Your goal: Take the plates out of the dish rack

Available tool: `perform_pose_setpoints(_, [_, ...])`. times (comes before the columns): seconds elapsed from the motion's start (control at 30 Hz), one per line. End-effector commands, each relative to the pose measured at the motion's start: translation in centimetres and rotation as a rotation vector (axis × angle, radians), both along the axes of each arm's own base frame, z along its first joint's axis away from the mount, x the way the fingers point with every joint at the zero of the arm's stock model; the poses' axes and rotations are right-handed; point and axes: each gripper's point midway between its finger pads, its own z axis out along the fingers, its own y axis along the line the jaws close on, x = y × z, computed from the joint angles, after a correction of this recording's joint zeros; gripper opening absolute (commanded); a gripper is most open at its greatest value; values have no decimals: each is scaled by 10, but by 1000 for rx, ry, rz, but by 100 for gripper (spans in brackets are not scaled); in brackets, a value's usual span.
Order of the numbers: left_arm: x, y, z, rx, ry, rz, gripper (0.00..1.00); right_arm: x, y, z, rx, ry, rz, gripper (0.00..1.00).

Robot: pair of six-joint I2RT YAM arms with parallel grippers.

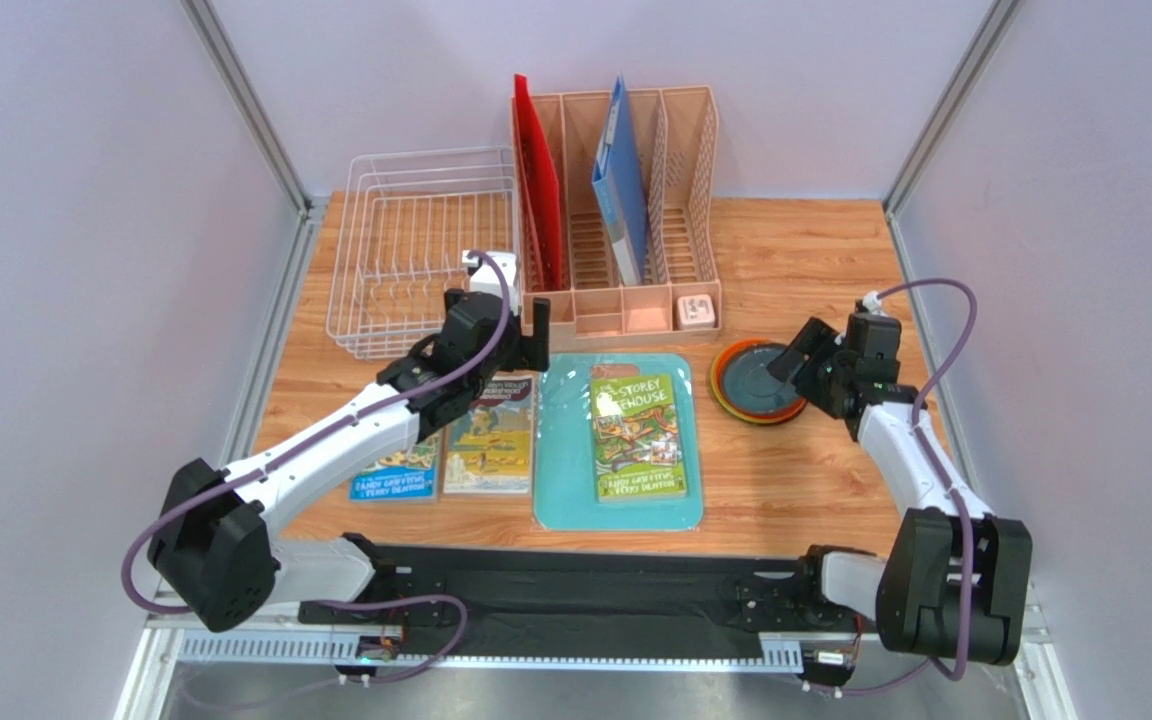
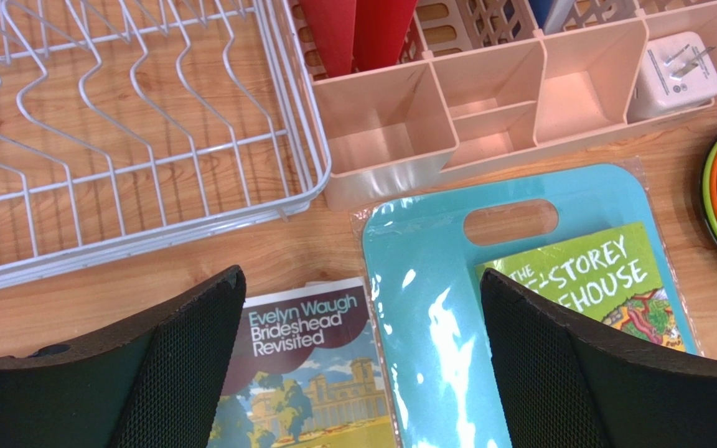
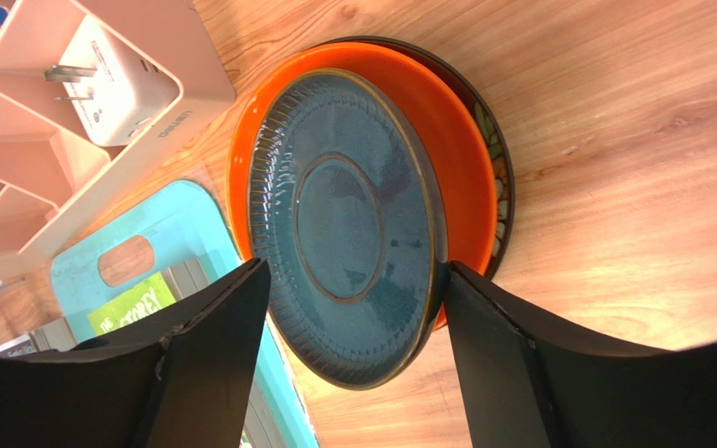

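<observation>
Judging by the stack, you have the unloading all but finished: the dish rack (image 1: 425, 255) at the far left corner of the table (image 1: 808, 255) shows no plate in it. All four plates (image 1: 758, 378) sit in one pile near the right edge, just in front of the peach organizer (image 1: 642, 308). The teal-grey plate (image 3: 344, 224) lies on top, glossy and rib-rimmed, off-centre on the orange plate (image 3: 446, 140). A lime green rim (image 2: 708, 201) shows below that, and the dark red patterned plate (image 3: 498, 187) is lowest. Your right gripper (image 3: 353, 271) straddles the top plate with jaws spread, not clamping. Your left gripper (image 2: 362, 280) gapes wide and empty by the rack's near side.
</observation>
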Motion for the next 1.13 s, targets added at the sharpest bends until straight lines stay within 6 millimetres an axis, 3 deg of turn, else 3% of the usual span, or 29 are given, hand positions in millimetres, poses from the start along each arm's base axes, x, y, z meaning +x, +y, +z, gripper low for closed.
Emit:
perform_pose_setpoints(0.0, [1, 8, 8, 8, -16, 5, 99, 8, -10, 27, -58, -57, -15, 74])
perform_pose_setpoints(0.07, [1, 9, 9, -3, -12, 10, 99, 6, -11, 29, -65, -53, -20, 75])
perform_pose_setpoints(0.1, [1, 10, 7, -4, -8, 11, 99, 6, -15, 29, -83, -49, -31, 82])
perform_pose_setpoints(0.37, [2, 13, 10, -4, 3, -9, 100, 0, -15, 35, -97, -46, -22, 84])
perform_pose_setpoints(0.5, [4, 18, 13, 26, 9, 9, 99, 1, -6, 53, -120, -140, 33, 91])
perform_pose_setpoints(0.6, [1, 22, 15, 32, -3, 11, 99, 0, -11, 58, -205, -179, 16, 95])
perform_pose_setpoints(0.63, [0, 26, 20, 27, -20, 27, 99, -2, -5, 54, -218, -189, 45, 96])
perform_pose_setpoints(0.7, [-2, 34, 21, 39, -22, 47, 99, 2, -18, 57, -302, -226, -20, 97])
perform_pose_setpoints(0.73, [-3, 38, 24, 46, -34, 59, 99, 2, -7, 59, -318, -253, 6, 98])
perform_pose_setpoints(0.77, [-4, 42, 24, 50, -34, 67, 100, -1, -7, 52, -343, -252, 9, 100])
perform_pose_setpoints(0.8, [-6, 45, 22, 59, -24, 71, 99, 3, -14, 57, -402, -282, -23, 100])
perform_pose_setpoints(0.87, [-8, 52, 26, 54, -34, 83, 99, 2, -7, 53, -473, -296, 2, 100])
perform_pose_setpoints(1.1, [-17, 81, 12, -9, -20, 133, 99, 0, -16, 49, -683, -309, -69, 100])
